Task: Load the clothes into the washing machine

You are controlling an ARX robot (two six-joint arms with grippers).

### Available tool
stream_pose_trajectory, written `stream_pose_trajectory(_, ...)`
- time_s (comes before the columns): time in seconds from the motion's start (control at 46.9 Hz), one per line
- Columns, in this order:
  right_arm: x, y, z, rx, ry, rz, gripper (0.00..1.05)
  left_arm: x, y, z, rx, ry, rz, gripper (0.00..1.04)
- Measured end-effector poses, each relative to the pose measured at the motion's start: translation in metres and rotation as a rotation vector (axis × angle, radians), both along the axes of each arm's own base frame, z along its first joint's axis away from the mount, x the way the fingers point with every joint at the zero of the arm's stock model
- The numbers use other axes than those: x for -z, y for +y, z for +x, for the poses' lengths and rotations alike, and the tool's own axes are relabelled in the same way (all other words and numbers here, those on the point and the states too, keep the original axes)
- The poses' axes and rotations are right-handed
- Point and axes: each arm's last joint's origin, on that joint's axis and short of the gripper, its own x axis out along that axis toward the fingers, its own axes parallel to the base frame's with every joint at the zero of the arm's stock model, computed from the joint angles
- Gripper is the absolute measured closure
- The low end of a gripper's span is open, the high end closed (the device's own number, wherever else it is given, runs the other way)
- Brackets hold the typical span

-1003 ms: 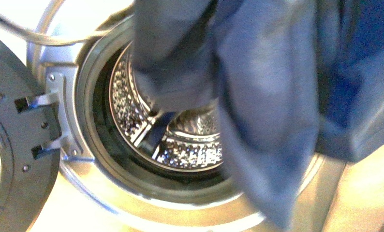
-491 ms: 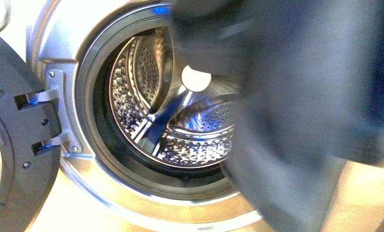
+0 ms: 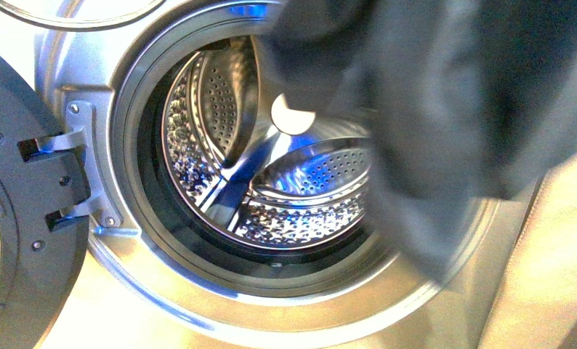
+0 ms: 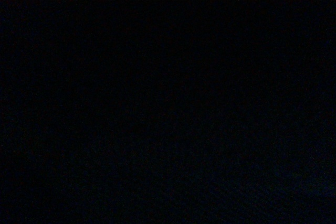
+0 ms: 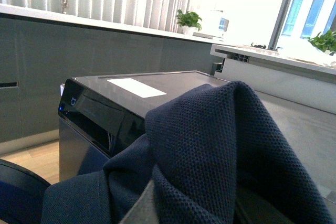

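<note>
Washing machine: silver-grey metal front, smooth with a soft sheen, its round mouth uncovered.
Mouth rim: wide brushed-metal ring with a dark rubber seal just inside it.
Drum: bright polished steel, perforated and dimpled all over, with a smooth raised rib running slantwise and a pale round disc at the back.
Door: dark grey, matt, swung open on the left side of the mouth, carried on a silver hinge plate.
Clothes: dark, soft and blurred in the front view, hanging across the upper and right part of the mouth, in front of the drum; no part seen lying on the drum floor.
Clothes, right wrist view: navy fabric with a fine pebbled knit, folded into a rounded peak right against the camera.
Behind the fabric: glossy dark cabinet bearing a white rectangular label.
Left wrist view: dark.
Left hand, right hand: hidden; whether grasping or released cannot be told.
</note>
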Motion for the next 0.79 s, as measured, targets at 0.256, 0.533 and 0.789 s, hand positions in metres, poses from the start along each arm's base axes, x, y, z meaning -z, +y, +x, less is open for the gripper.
stream_pose_trajectory(0.256,0.000,0.000,0.000,0.000,-0.002,0.001,0.50,0.009,0.005,-0.007,0.008,0.009,0.002,0.07)
stream_pose_trajectory(0.533,0.000,0.000,0.000,-0.003,-0.002,0.002,0.05,0.020,0.041,-0.007,-0.066,0.016,0.002,0.40)
stream_pose_trajectory(0.789,0.000,0.000,0.000,-0.003,-0.003,0.002,0.07,0.033,0.075,0.000,-0.150,0.037,-0.001,0.73)
